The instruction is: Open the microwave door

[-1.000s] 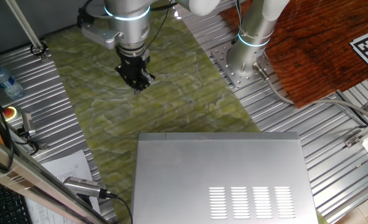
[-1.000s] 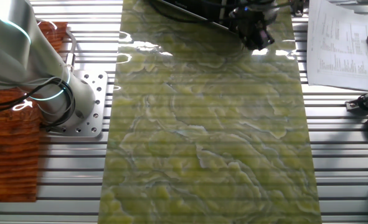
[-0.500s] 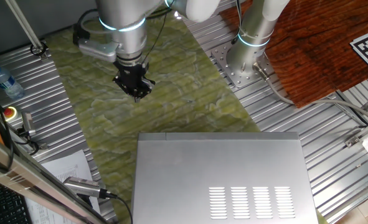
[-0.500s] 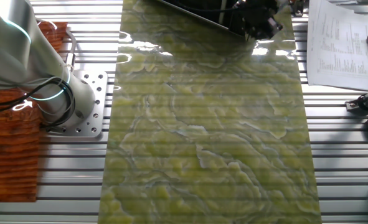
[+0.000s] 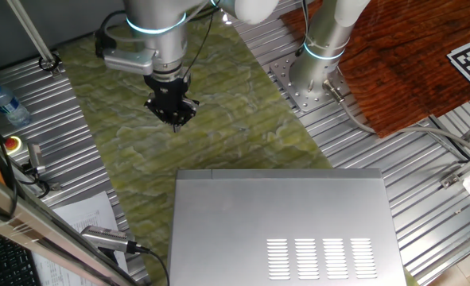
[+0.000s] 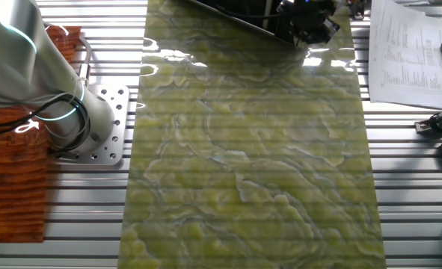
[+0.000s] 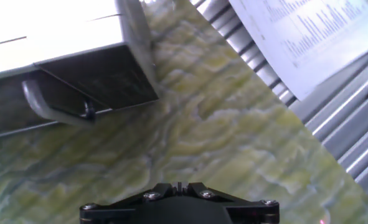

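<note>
The microwave [image 5: 278, 214] is a big silver-grey box at the near edge of one fixed view, vent slots on its flat top. Its door [image 7: 103, 81] faces the green mat and looks closed; in the hand view it is a dark panel at upper left with a grey bar handle [image 7: 43, 107] below it. In the other fixed view it is a dark strip [image 6: 224, 13] at the top edge. My gripper [image 5: 173, 116] hangs over the mat in front of the door, apart from it, fingers together and holding nothing. It also shows in the other fixed view [image 6: 310, 28] and the hand view [image 7: 179, 185].
The arm's base [image 5: 314, 71] stands on the slatted metal table right of the green mat [image 5: 195, 135]. Printed papers [image 7: 302, 37] lie beside the mat. A water bottle [image 5: 4, 103], a red button [image 5: 12, 144] and a handheld device [image 5: 107, 238] sit at the left.
Over the last second the gripper has moved a little closer to the microwave front and turned slightly. In the last half second it has hardly moved.
</note>
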